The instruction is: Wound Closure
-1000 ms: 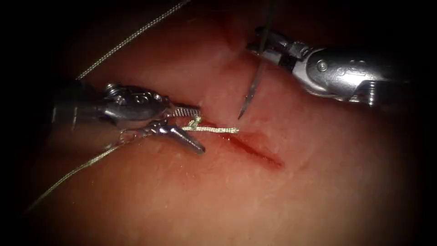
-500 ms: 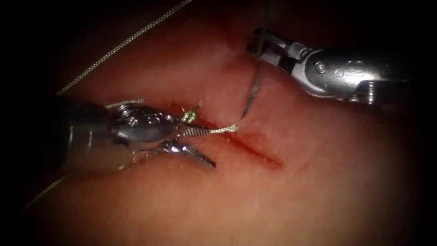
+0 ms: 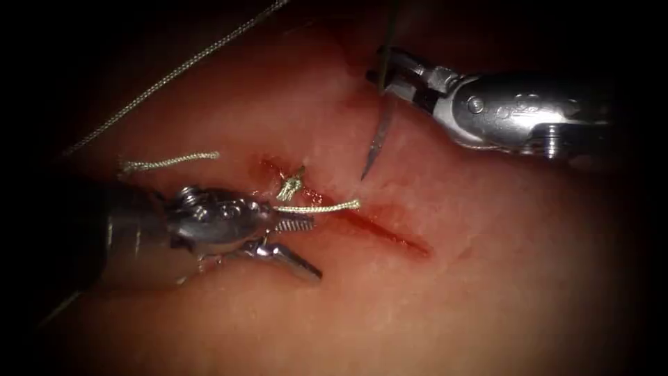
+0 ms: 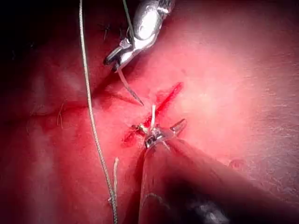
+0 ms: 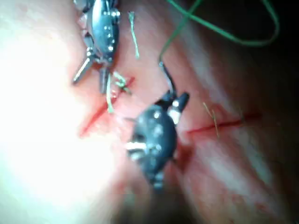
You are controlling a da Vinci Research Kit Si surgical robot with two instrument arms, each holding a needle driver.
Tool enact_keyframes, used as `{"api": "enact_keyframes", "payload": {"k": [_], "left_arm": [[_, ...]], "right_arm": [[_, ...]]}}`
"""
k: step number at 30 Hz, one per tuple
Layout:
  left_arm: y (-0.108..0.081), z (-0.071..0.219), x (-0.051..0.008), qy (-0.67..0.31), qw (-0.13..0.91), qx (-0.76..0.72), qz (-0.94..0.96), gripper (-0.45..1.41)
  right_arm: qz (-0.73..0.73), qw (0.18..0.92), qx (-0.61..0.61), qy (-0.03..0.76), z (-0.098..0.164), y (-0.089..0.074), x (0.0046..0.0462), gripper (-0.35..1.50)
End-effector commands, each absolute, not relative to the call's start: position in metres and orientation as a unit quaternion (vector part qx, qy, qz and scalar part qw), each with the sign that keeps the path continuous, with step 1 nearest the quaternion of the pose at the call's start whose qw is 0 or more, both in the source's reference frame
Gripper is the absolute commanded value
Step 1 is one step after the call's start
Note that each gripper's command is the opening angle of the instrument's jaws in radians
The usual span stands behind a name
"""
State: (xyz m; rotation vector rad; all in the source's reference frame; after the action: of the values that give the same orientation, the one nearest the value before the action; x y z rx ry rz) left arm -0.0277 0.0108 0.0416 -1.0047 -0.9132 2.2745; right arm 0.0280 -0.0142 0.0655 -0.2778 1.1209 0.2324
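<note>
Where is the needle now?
In the endoscope view the needle hangs from the right tool, gripped near its rear, tip just above the cut, outside the tissue.

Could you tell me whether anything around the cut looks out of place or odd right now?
Little stands out. A loose cut end of thread lies on the tissue left of the cut. The left tool is open, holding nothing; the right tool holds the needle near its back end, tip above the tissue.
</note>
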Motion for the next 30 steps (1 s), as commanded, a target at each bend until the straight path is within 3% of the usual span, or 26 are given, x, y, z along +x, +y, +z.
{"api": "enact_keyframes", "payload": {"k": [1,30], "left_arm": [[0.0108,0.0422,-0.0283,-0.335,0.243,-0.369,0.832,0.56],[0.0106,0.0417,-0.0285,-0.336,0.242,-0.369,0.832,0.56]], "right_arm": [[0.109,0.83,-0.131,0.53,0.0659,-0.0141,0.0288,-0.35],[0.095,0.835,-0.133,0.526,0.0672,-0.0161,0.0298,-0.35]]}}
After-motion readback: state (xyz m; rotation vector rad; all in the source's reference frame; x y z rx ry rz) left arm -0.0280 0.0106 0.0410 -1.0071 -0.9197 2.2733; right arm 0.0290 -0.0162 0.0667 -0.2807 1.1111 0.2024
